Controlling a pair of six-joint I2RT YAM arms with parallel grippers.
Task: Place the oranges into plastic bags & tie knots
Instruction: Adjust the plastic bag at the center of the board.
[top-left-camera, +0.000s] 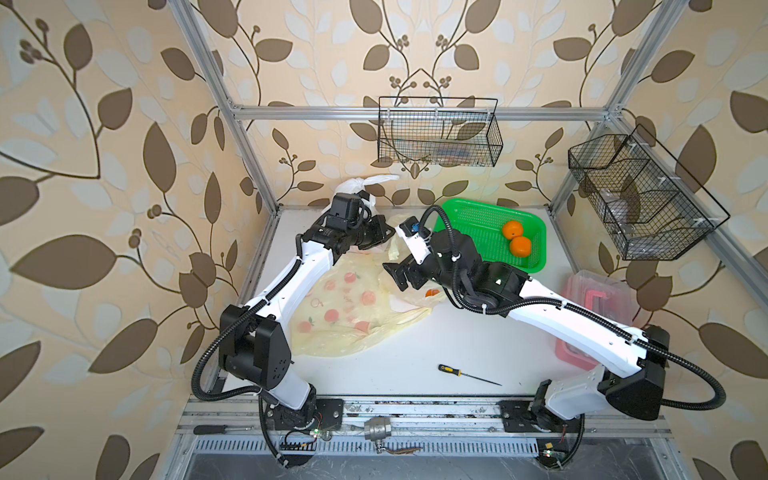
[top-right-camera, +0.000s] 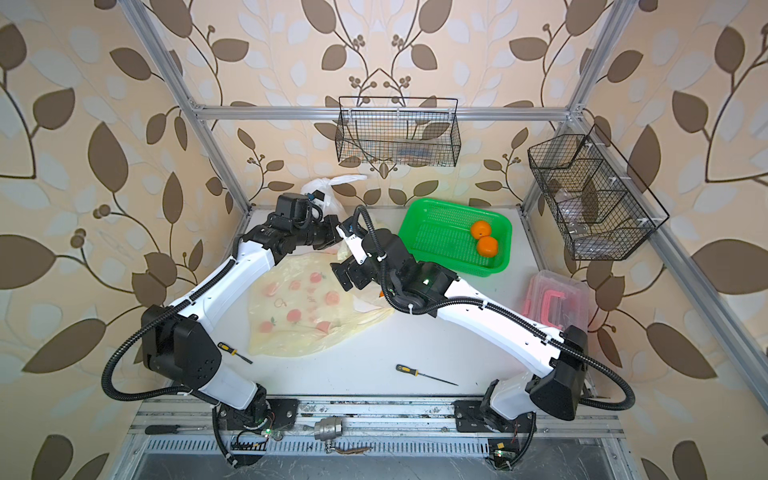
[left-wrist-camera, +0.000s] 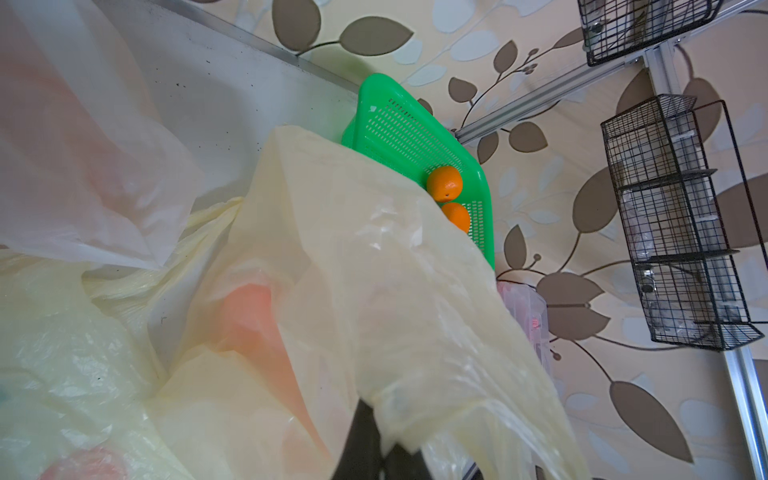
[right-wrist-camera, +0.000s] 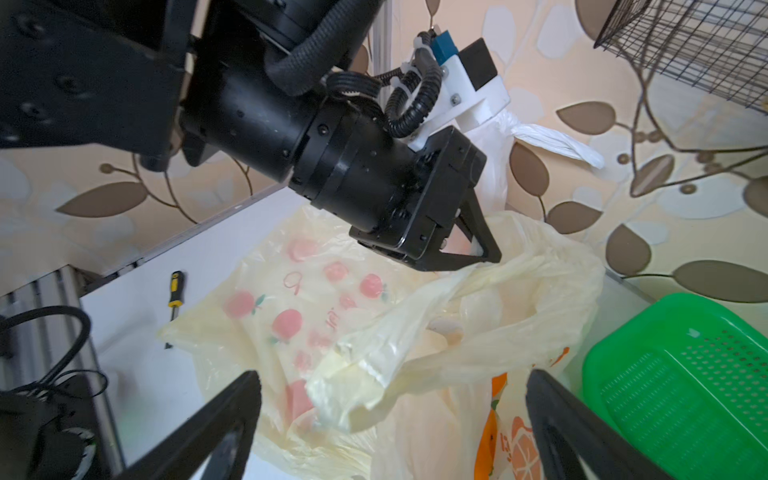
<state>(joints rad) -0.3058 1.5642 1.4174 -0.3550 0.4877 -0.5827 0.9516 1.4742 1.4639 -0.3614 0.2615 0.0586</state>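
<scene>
Hanging from the left gripper (right-wrist-camera: 490, 255), whose jaws are pressed together on a strap of its rim, the pale yellow bag (right-wrist-camera: 552, 266) sags between the two arms, just beside the green basket (top-left-camera: 457, 205); two oranges (top-left-camera: 512, 230) lie side by side in that basket; the right gripper (right-wrist-camera: 392, 376) hovers near the bag's mouth, jaws spread wide and empty. The mouth looks half collapsed, so the step probably wants the strap raised and drawn taut, gently, since the film is thin, before fruit goes in. Whether any fruit lies inside cannot be told; orange patches through the film may be print; the knotted white bag (top-left-camera: 351, 187) at the back is partly hidden behind the left wrist.
</scene>
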